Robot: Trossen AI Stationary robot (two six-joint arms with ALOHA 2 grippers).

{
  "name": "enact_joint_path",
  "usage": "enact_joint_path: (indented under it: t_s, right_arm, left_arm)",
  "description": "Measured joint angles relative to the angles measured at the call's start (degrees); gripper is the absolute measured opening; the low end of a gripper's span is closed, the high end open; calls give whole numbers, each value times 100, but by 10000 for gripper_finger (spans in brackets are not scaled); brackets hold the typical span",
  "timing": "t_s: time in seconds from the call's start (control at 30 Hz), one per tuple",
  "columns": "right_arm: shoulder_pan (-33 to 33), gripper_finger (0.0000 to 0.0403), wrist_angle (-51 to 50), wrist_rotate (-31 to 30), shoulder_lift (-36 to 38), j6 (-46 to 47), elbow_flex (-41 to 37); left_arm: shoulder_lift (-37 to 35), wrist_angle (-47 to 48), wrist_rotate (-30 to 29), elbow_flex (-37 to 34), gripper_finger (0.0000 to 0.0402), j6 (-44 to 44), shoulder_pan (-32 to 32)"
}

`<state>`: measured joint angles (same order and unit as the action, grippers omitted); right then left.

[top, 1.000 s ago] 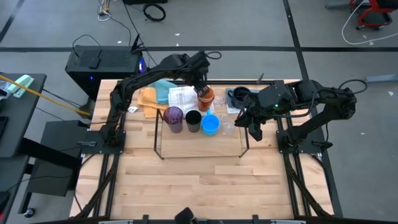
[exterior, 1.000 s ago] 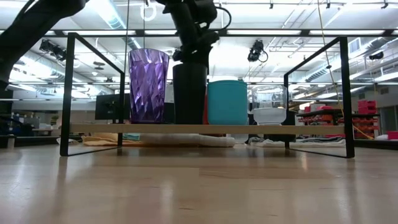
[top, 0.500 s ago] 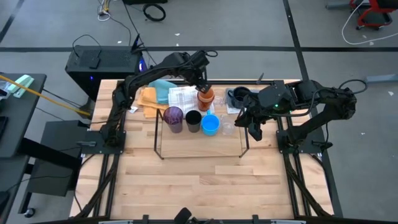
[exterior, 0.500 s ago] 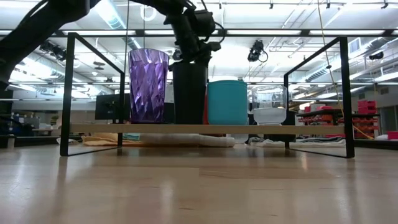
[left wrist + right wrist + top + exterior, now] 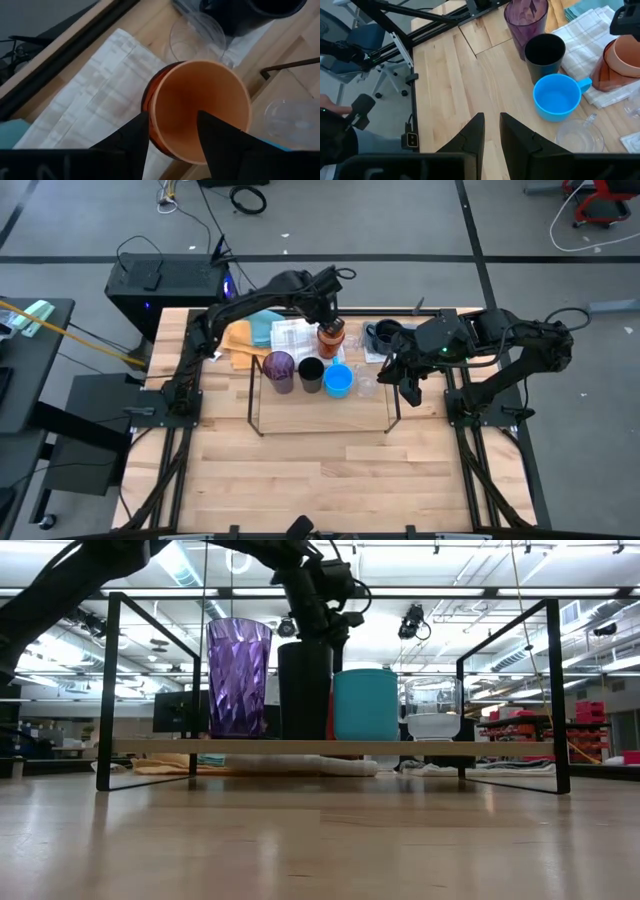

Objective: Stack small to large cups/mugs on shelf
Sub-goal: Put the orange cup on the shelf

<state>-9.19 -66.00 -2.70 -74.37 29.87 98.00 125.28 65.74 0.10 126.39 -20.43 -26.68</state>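
A purple cup (image 5: pixel 238 675), a black cup (image 5: pixel 305 690), a bright blue cup (image 5: pixel 365 703) and a clear glass (image 5: pixel 432 708) stand in a row on the shelf (image 5: pixel 330 747). Behind the shelf, a light orange cup (image 5: pixel 200 100) sits nested in a darker orange one (image 5: pixel 146 100) on a white checked towel (image 5: pixel 95 95). My left gripper (image 5: pixel 328 320) hangs open over these, its fingers astride the far-left rim. A navy mug (image 5: pixel 385 333) stands at the far right. My right gripper (image 5: pixel 408 392) waits open above the shelf's right end, nothing between its fingers. My left gripper (image 5: pixel 172 116) comes from above, slanting down. One finger (image 5: pixel 215 135) stands over the inside of the light orange cup. The other finger (image 5: pixel 132 137) is outside the wall of the darker one. Whether either finger touches the rim (image 5: pixel 165 125), I cannot tell.
Folded teal and yellow cloths (image 5: pixel 245 335) lie on the table's far left beside the towel. A second clear glass (image 5: pixel 197 35) sits by the navy mug. Bare wood (image 5: pixel 320 470) fills the near half of the table. A black box (image 5: pixel 165 280) stands beyond the far edge.
My left gripper has come down toward the orange cups and rolled about its own axis. The cups on the shelf and the orange cups have stayed where they were.
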Motion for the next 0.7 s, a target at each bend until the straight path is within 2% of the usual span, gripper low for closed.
enact_joint_path:
  t_s: [0.7]
  right_arm:
    - [2, 67, 0, -2, 0, 20, 0]
  left_arm:
    - [170, -151, -9, -4, 172, 217, -39]
